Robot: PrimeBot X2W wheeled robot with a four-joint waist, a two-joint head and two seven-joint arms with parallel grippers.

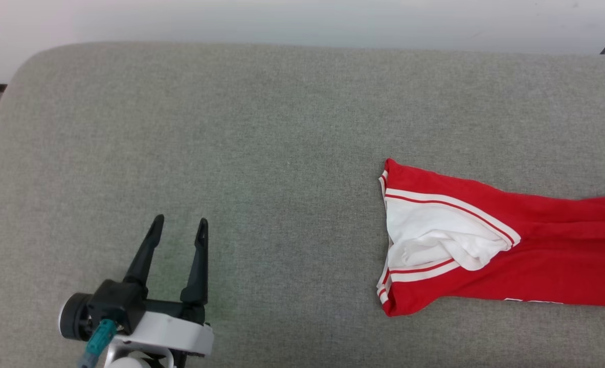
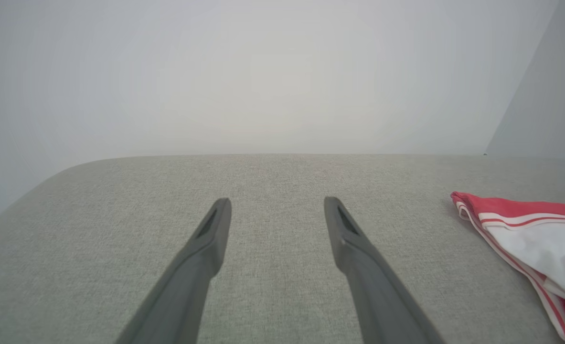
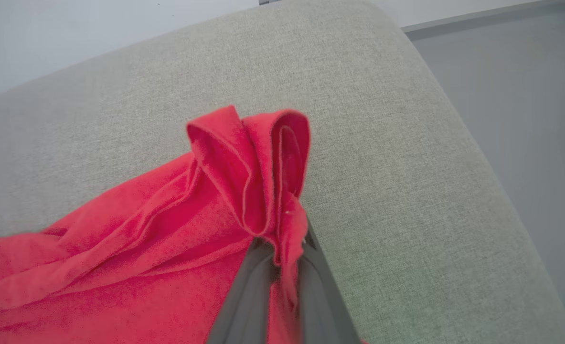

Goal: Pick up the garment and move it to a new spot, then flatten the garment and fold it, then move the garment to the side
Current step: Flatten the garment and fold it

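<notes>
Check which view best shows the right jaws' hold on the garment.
Right wrist view: the garment bunches up between the shut right jaws. Head view shows its white, striped sleeve end, the rest running off frame; left wrist view, that sleeve's corner.

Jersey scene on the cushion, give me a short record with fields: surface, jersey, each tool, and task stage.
surface: grey cushion
jersey: red with a white sleeve and striped trim, lying in a long strip at the right, running past the head view's right edge
left tool: open, empty, over bare cushion, apart from the jersey
right tool: shut on a gathered red fold of the jersey
stage: jersey gripped, laid out and partly folded
</notes>
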